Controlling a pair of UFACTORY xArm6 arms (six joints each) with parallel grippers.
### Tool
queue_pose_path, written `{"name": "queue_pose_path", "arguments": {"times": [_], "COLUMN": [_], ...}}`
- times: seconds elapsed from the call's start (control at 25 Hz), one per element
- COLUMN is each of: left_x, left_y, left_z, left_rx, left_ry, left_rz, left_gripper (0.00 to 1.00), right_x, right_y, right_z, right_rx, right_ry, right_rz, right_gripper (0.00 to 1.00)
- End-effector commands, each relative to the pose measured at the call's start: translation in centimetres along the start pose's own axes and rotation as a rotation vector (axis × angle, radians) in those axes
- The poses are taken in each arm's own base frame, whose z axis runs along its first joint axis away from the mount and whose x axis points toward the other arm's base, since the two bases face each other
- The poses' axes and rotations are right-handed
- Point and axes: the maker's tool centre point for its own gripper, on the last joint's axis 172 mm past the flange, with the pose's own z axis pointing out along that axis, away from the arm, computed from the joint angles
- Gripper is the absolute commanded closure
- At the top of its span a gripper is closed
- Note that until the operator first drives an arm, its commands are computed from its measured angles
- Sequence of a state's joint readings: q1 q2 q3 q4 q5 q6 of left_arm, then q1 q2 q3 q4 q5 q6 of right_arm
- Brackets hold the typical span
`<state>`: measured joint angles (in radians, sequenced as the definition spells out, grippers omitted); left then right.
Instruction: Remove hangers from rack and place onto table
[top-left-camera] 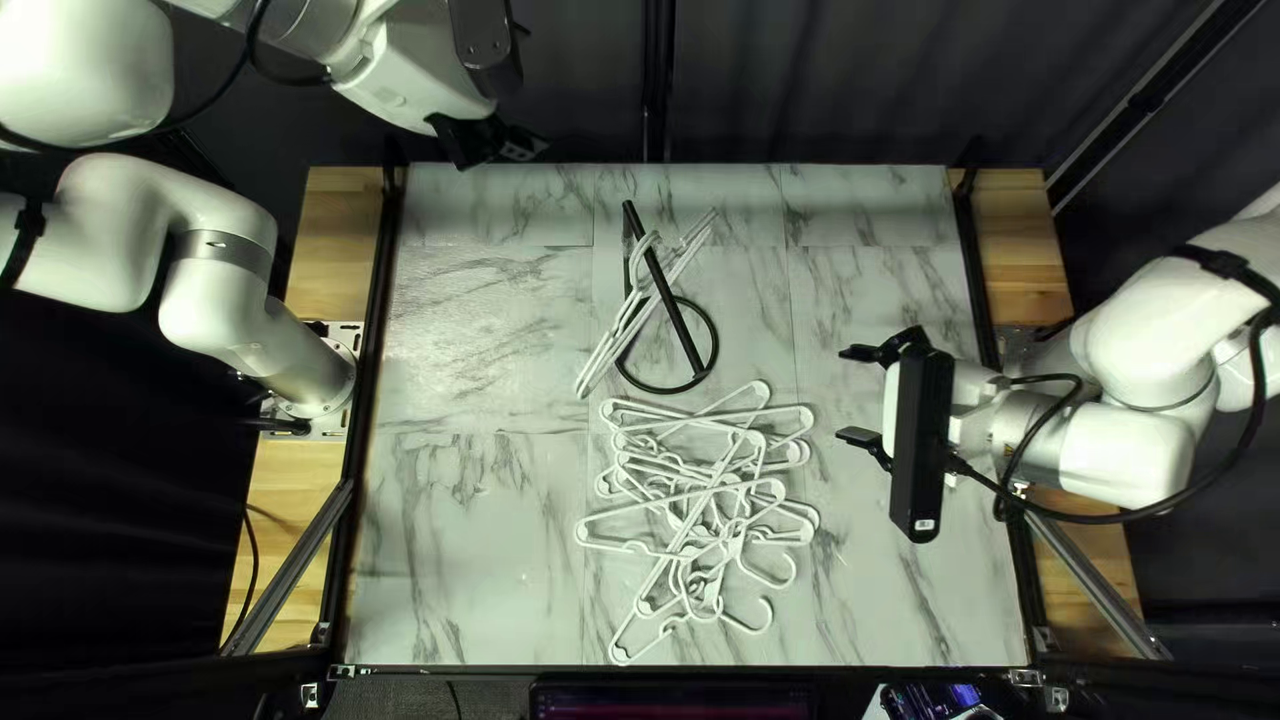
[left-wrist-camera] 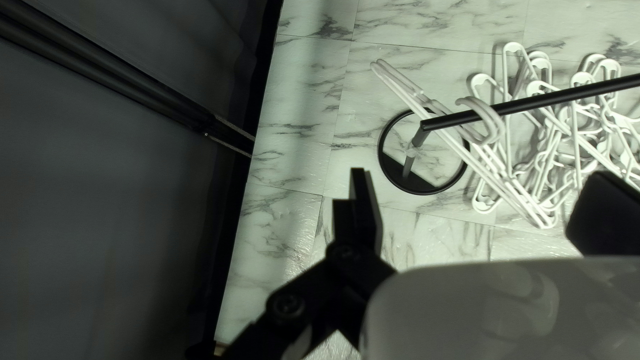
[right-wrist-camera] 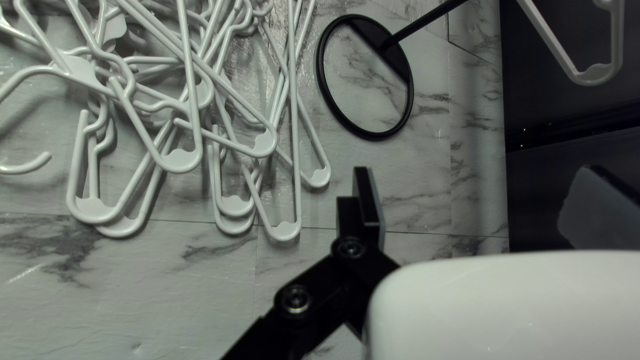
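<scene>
One rack (top-left-camera: 674, 311), two-plus hung hangers (left-wrist-camera: 510, 185); bar partly blocks hanger pile (right-wrist-camera: 179, 159) in left wrist view, pile count unclear; left gripper (top-left-camera: 496, 142), right gripper (top-left-camera: 851, 396): fingers apart.

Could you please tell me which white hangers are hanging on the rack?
The slanting hangers, hooked over the rack's black bar; the others lie tangled on the table.

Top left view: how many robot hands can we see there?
2. The left hand is near the far edge of the table; the right hand is over it, beside the pile of hangers.
</scene>
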<state>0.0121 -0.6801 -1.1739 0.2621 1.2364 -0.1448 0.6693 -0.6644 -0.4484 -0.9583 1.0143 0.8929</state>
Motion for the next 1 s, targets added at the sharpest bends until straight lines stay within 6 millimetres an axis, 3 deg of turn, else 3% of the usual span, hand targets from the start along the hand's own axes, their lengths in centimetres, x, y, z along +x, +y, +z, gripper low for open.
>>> {"name": "queue_pose_path", "arguments": {"times": [0.04,0.16,0.36,0.76,1.0], "left_x": [0.0,0.0,0.0,0.0,0.0], "left_y": [0.0,0.0,0.0,0.0,0.0], "left_z": [0.0,0.0,0.0,0.0,0.0], "left_rx": [0.000,0.000,0.000,0.000,0.000], "left_ry": [0.000,0.000,0.000,0.000,0.000], "left_rz": [0.000,0.000,0.000,0.000,0.000], "left_gripper": [0.00,0.00,0.00,0.00,0.00], "right_x": [0.8,-0.2,-1.2,-1.3,2.5], "right_y": [7.2,10.5,13.6,13.6,14.1], "right_z": [-5.2,-7.3,-10.5,-10.8,-11.5], "right_rx": [0.239,0.358,0.480,0.481,0.379], "right_ry": [-0.012,-0.006,0.030,0.033,-0.022], "right_rz": [-0.054,-0.086,-0.099,-0.108,-0.035], "right_gripper": [0.00,0.00,0.00,0.00,0.00]}}
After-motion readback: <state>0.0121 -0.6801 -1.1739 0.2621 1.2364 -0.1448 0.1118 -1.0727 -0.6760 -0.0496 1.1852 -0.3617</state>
